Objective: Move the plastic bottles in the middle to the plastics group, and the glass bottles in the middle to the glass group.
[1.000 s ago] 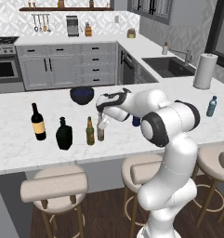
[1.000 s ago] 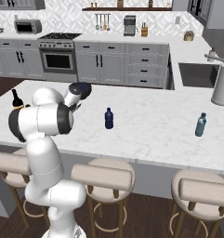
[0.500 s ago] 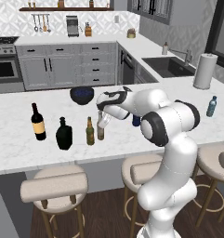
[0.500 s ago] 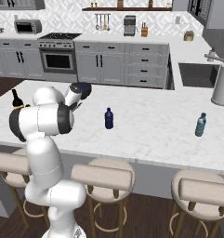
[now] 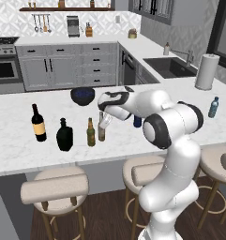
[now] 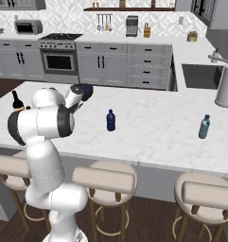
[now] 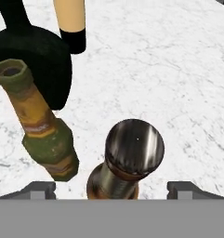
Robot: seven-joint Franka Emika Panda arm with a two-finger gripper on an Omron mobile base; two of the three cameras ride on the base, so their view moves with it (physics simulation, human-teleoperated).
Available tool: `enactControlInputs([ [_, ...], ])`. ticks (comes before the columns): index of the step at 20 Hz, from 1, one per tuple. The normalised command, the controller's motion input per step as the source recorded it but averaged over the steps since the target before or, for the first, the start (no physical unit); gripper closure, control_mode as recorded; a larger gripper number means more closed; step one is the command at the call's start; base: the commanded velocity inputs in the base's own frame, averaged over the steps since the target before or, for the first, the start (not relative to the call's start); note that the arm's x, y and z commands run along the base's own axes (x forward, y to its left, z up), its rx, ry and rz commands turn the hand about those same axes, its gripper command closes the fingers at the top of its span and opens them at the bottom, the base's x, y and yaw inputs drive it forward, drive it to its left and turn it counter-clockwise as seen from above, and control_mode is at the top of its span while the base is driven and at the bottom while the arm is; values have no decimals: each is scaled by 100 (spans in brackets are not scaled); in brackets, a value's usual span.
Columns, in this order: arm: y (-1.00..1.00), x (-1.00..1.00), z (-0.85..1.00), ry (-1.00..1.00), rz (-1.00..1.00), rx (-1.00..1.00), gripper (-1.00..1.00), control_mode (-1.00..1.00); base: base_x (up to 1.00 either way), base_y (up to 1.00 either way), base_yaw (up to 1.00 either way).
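The slim light-amber beer bottle (image 5: 101,132) stands on the island, and my gripper (image 5: 104,122) hangs open right over its neck. In the hand view its silver cap (image 7: 134,148) sits between my two spread fingertips (image 7: 39,189), touching neither. Just left of it is the olive-brown beer bottle (image 5: 90,133), then the squat black flask (image 5: 64,136) and the wine bottle (image 5: 38,123) with its yellow-orange label. The small dark blue bottle (image 6: 110,120) stands mid-counter, half hidden behind my arm in the left base view. Far right stands the pale blue water bottle (image 6: 204,126).
A dark blue bowl (image 5: 82,95) sits behind the bottles. A paper towel roll (image 5: 204,71) stands by the sink at the back right. Bar stools (image 6: 104,179) line the island's near edge. Bare marble lies between the dark blue bottle and the water bottle.
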Motion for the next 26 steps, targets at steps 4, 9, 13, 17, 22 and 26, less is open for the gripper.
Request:
enactControlInputs([
  [4, -4, -24, 29, 0, 0, 0, -100, -100, 0, 0, 0],
  [9, -34, -45, 34, 0, 0, 0, -100, -100, 0, 0, 0],
  [13, -58, -45, 32, 3, -3, 0, -100, -100, 0, 0, 0],
  [17, -66, -26, 39, 4, -8, 0, -100, -100, 0, 0, 0],
  [22, -83, -5, 38, 15, -13, 0, -100, -100, 0, 0, 0],
  [26, -84, 32, 23, 28, -31, -3, -100, -100, 0, 0, 0],
])
